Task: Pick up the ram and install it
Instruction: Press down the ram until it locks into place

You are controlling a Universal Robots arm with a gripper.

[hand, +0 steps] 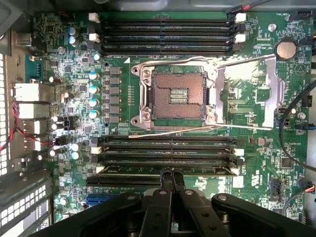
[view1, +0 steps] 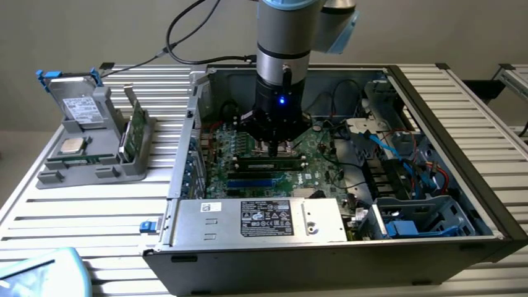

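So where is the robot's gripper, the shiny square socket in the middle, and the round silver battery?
gripper (hand: 172, 178): wrist view, the tips of its shut fingers.
CPU socket (hand: 178, 94): wrist view, the middle of its pin field.
coin battery (hand: 286, 49): wrist view, the middle of its round face.

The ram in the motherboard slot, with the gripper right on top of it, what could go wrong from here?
1. The shut gripper meets the ram only near its middle, so one end might stay unseated; whether the white end latches have closed cannot be told.
2. The open CPU socket lies close by; a slip could damage its exposed contacts.
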